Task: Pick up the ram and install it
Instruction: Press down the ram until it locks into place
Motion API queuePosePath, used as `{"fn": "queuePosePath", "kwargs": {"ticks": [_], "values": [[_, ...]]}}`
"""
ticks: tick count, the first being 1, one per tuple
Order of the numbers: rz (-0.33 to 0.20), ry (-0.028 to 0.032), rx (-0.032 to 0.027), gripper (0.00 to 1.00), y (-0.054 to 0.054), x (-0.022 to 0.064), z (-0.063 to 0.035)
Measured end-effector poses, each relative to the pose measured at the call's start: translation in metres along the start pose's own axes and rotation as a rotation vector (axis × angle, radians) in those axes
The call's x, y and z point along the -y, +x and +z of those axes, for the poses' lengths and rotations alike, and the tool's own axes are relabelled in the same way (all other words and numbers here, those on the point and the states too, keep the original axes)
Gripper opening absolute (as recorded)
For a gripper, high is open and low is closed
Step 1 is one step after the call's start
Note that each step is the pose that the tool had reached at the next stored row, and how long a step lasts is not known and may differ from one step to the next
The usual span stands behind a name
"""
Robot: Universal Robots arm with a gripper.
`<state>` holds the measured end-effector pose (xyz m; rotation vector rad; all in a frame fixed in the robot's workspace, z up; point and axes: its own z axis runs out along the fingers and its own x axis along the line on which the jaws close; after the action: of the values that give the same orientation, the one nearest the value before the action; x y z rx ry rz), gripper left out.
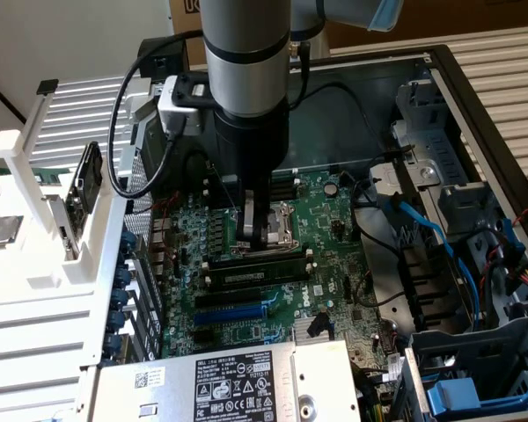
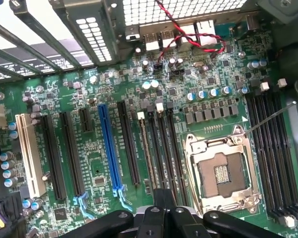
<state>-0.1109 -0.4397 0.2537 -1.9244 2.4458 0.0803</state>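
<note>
Hovering low over a green motherboard (image 1: pixel 334 220) inside an open metal computer case (image 1: pixel 440 79), the grey, cylindrical arm (image 1: pixel 246 53) points its black gripper (image 1: pixel 262 239) down beside the square, steel-framed CPU socket (image 1: pixel 277 230). In the wrist view the gripper's (image 2: pixel 164 198) two slim black fingers (image 2: pixel 158 198) sit pressed together with nothing between them, just above the row of long memory slots.

The ram (image 1: pixel 255 266), a long, thin, dark stick, stands on edge in a slot next to the socket, between white end clips. It lies just below the fingertips in the exterior view; whether they touch it cannot be told. From the wrist camera the ram (image 2: pixel 145 148) reads as a narrow strip with a dull brownish top edge, running parallel to the empty black slots (image 2: pixel 166 148).

A glossy blue expansion slot (image 2: pixel 109 148) lies farther from the socket, beyond another black slot. A grey power supply (image 1: pixel 229 382) with a printed label fills the near corner of the case, and blue cables (image 1: pixel 431 237) curve along the drive bays at the exterior view's right.
</note>
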Motion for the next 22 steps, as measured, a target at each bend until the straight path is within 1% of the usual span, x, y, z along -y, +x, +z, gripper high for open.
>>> {"fn": "queuePosePath", "kwargs": {"ticks": [3, 4, 5, 15, 16, 22], "values": [[0.045, 0.0025, 0.0011, 0.10, 0.0000, 0.0000, 0.0000], [0.075, 0.0041, 0.0017, 0.10, 0.0000, 0.0000, 0.0000], [0.090, 0.0049, 0.0021, 0.10, 0.0000, 0.0000, 0.0000], [0.226, 0.0123, 0.0052, 0.10, 0.0000, 0.0000, 0.0000], [0.254, 0.0139, 0.0058, 0.10, 0.0000, 0.0000, 0.0000], [0.340, 0.0185, 0.0079, 0.10, 0.0000, 0.0000, 0.0000]]}}
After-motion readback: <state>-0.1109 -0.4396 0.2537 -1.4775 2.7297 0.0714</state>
